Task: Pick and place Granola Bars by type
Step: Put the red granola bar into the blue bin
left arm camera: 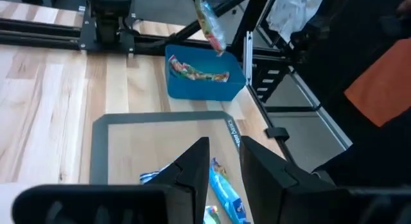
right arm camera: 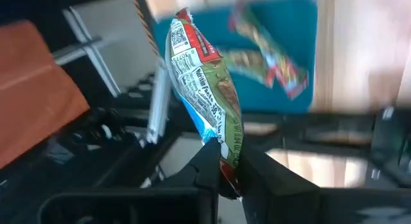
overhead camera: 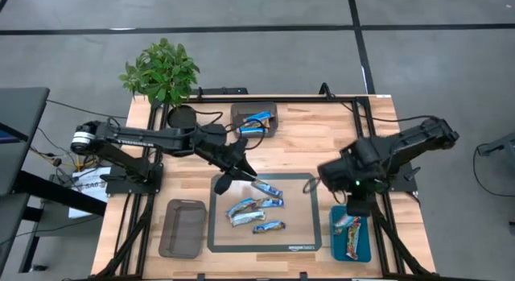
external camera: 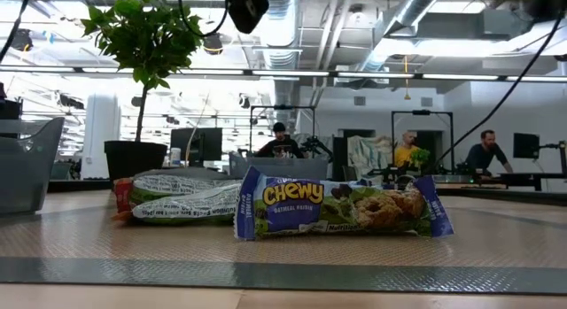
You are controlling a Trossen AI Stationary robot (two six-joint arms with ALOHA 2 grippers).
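Several blue-wrapped granola bars lie flat on the dark-framed mat; the nearest one in the low view reads Chewy. My left gripper hovers nearly shut over the mat's far part. Its fingers are high above the blue bars without touching them. My right gripper hangs over the teal tray and is shut on a green-and-red bar. Two more such bars lie in the tray. Two blue bars lie in the far grey bin. My right gripper pinches the green-and-red bar by one end between its two fingers. The fingers come from above, pointing down. The bar is lifted clear and hangs below them, over the teal tray.
A second grey bin sits at the table's near left beside the mat. A potted plant stands at the far left corner. Black frame rails run along both table sides. People sit in the room beyond the table.
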